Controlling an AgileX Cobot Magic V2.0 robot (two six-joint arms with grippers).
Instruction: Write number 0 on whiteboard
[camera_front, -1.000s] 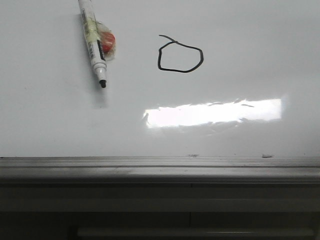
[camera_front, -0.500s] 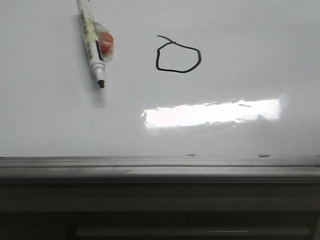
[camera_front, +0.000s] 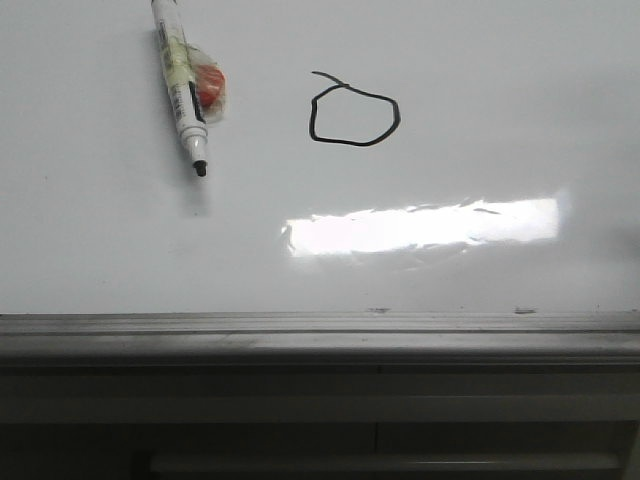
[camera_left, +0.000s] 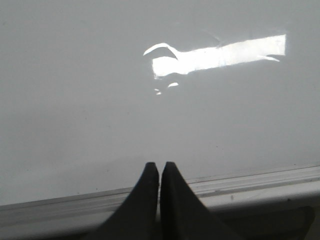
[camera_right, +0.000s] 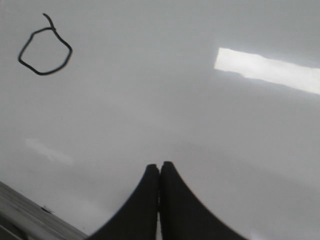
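The number 0 (camera_front: 354, 113) is a black angular loop with a short tail, drawn on the upper middle of the whiteboard (camera_front: 480, 80); the right wrist view shows the number 0 (camera_right: 45, 52) too. A white marker (camera_front: 180, 85) lies uncapped to its left, black tip toward the front. My left gripper (camera_left: 160, 165) is shut and empty over the whiteboard's (camera_left: 75, 100) front rail. Over bare whiteboard (camera_right: 200, 125), my right gripper (camera_right: 160, 165) is also shut and empty, well away from the loop. Neither gripper shows in the front view.
A red object in clear wrap (camera_front: 209, 88) rests against the marker. A bright glare strip (camera_front: 425, 226) lies across the board. The grey metal rail (camera_front: 320, 335) runs along the front edge, with a dark ledge below it.
The loop, marker and glare have shifted slightly left in the front view. Nothing was picked up or let go.
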